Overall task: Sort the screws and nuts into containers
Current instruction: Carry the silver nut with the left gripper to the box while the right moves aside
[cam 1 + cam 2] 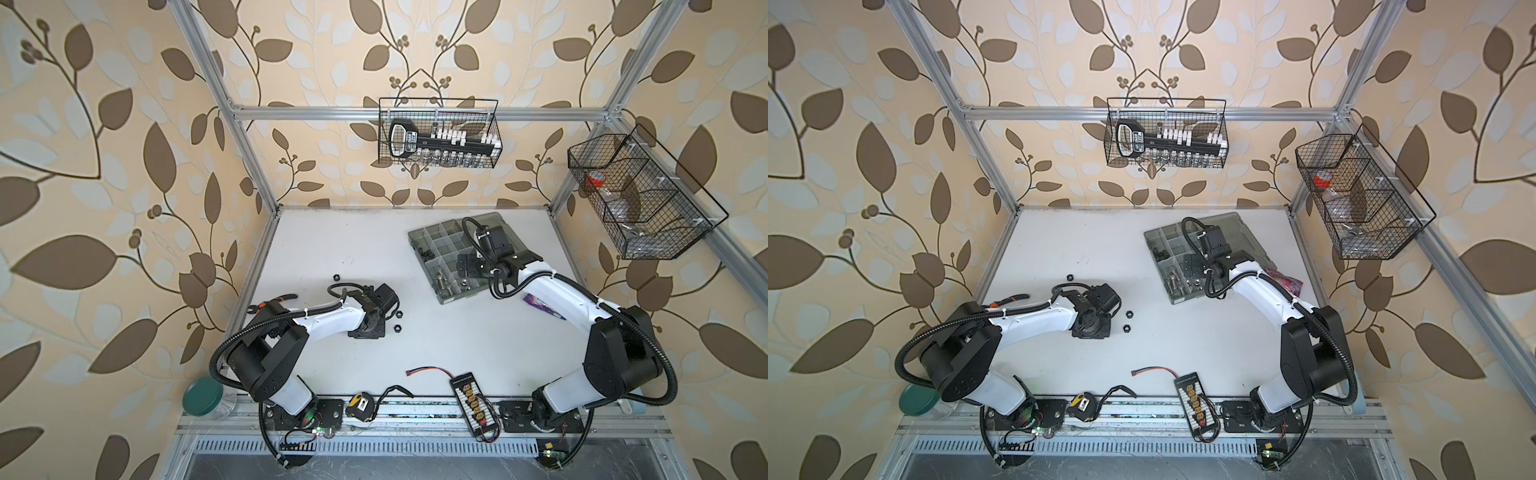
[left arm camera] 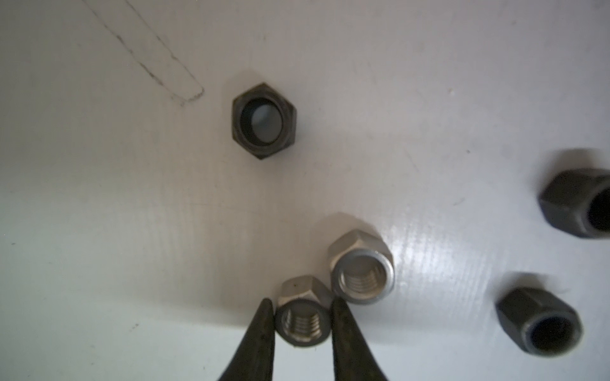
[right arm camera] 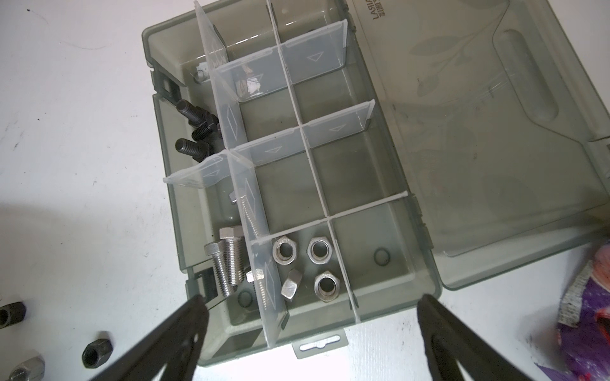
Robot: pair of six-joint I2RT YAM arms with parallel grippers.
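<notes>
In the left wrist view my left gripper (image 2: 302, 306) stands low over the white table, its two black fingers touching both sides of a silver nut (image 2: 302, 321). A second silver nut (image 2: 361, 267) lies right beside it, and black nuts (image 2: 264, 120) (image 2: 538, 321) lie around. In both top views the loose black nuts (image 1: 399, 311) (image 1: 1128, 311) lie by that gripper. My right gripper (image 3: 312, 301) hangs open above the grey organizer case (image 3: 419, 244). Its containers hold black screws (image 3: 194, 132), silver screws (image 3: 227, 264) and silver nuts (image 3: 302, 264).
A purple wrapper (image 1: 540, 305) lies right of the case (image 1: 415, 241). Along the front edge are a tape measure (image 1: 360, 402), a charger board (image 1: 471, 397) and a green-lidded jar (image 1: 203, 397). Wire baskets (image 1: 440, 133) (image 1: 640, 199) hang on the frame.
</notes>
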